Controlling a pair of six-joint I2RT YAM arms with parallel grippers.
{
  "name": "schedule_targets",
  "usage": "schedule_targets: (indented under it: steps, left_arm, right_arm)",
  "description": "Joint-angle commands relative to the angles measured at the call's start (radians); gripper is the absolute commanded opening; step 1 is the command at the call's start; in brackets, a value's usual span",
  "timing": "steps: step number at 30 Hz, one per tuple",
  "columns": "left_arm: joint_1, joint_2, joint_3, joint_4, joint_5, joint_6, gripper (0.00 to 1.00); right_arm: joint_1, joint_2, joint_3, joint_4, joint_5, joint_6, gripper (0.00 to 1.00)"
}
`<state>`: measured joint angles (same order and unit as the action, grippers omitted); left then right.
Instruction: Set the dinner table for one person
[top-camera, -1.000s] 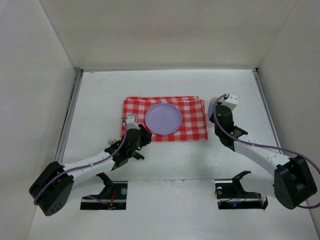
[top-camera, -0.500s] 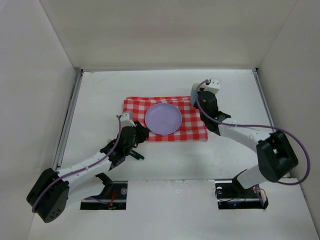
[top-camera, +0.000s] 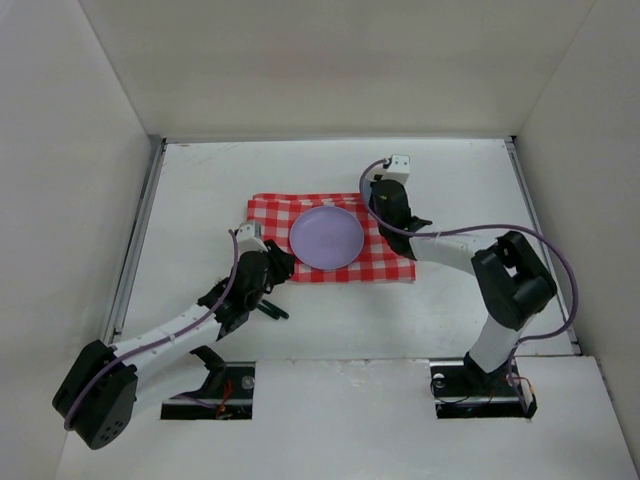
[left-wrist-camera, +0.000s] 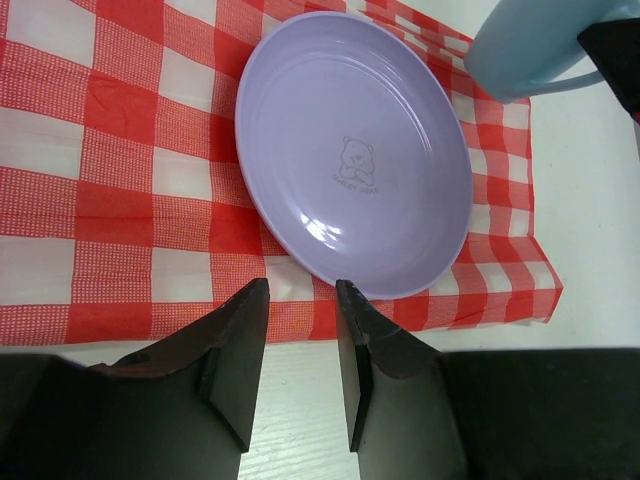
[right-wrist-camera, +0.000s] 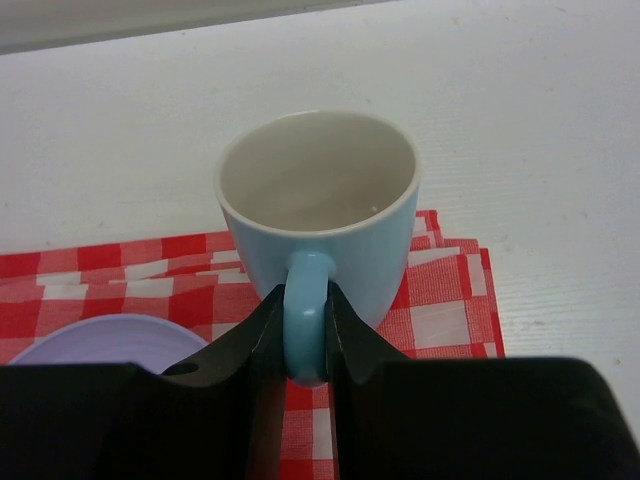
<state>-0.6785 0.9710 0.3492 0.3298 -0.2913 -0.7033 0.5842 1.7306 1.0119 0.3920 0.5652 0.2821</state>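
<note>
Right hand (right-wrist-camera: 305, 335): clamped on the handle of a light blue glazed mug (right-wrist-camera: 318, 205), which is upright with its mouth up.
Mug place: at the far right corner of the red-and-white checkered cloth (top-camera: 392, 258); I cannot tell whether it rests on the cloth.
Left hand (left-wrist-camera: 301, 300): fingers a narrow gap apart, nothing between them, above the cloth's near edge.
Plate: a round, glossy lilac plate (left-wrist-camera: 355, 150) with a small bear print, lying mid-cloth, just left of the mug.
Surface: the large matte white surface (top-camera: 200, 190) with grey side rails carries the cloth near its middle.

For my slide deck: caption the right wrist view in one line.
Right gripper pinches the handle of a light-blue mug over the red-checkered cloth, lilac plate lower left.
</note>
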Motion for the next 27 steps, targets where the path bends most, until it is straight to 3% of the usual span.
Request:
schedule_targets:
  steps: [1, 13, 20, 27]
  left_arm:
    - [0.006, -0.008, 0.004, 0.0, 0.004, 0.011, 0.31]
    - [-0.01, 0.009, -0.006, 0.009, -0.005, -0.004, 0.31]
    - [-0.01, 0.017, -0.006, 0.011, -0.005, -0.007, 0.31]
    - [-0.013, 0.014, -0.01, 0.009, -0.005, -0.012, 0.31]
  right_arm:
    - [0.01, 0.012, 0.071, 0.199, 0.064, -0.047, 0.01]
    - [0.029, 0.096, 0.054, 0.263, 0.105, -0.081, 0.04]
    - [0.035, 0.055, -0.045, 0.266, 0.087, 0.003, 0.24]
    - [0.036, -0.023, -0.147, 0.266, 0.096, 0.06, 0.35]
